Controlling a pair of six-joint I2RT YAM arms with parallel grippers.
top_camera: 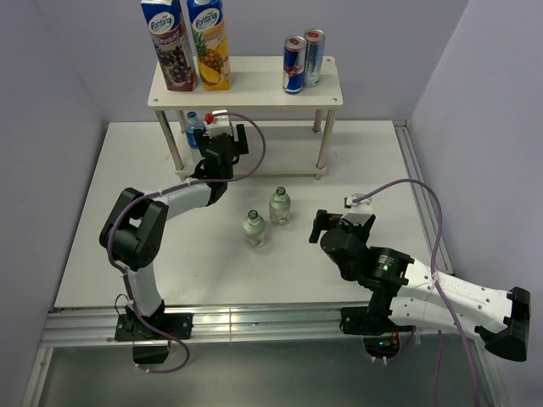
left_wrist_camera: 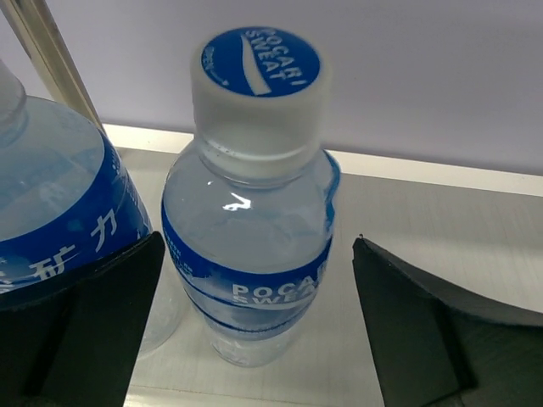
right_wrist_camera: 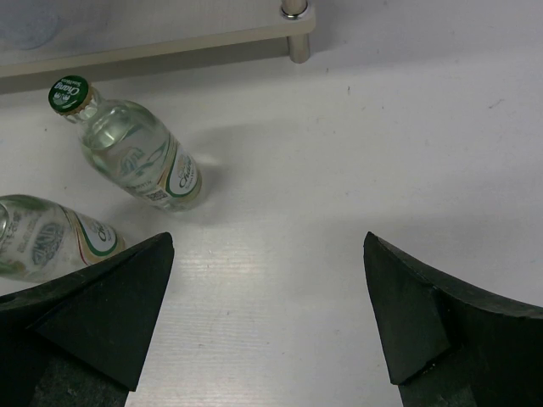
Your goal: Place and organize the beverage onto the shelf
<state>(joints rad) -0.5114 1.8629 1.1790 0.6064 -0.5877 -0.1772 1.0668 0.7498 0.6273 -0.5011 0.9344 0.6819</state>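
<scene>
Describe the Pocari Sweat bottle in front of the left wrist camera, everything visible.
The Pocari Sweat bottle is clear plastic holding pale liquid. Its white cap has a blue top printed with the brand, and a blue label band wraps the body. It stands upright on the lower board of the shelf, between the spread fingers of the left gripper. A second blue-labelled bottle stands close beside it; contact cannot be told.

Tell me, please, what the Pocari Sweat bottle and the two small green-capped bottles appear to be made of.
Pocari Sweat bottle: probably clear plastic, judging by its ridged walls, glossy film label and matte white screw cap. Green-capped bottles: likely glass, with thick glossy walls and a crimped metal-looking cap.
</scene>
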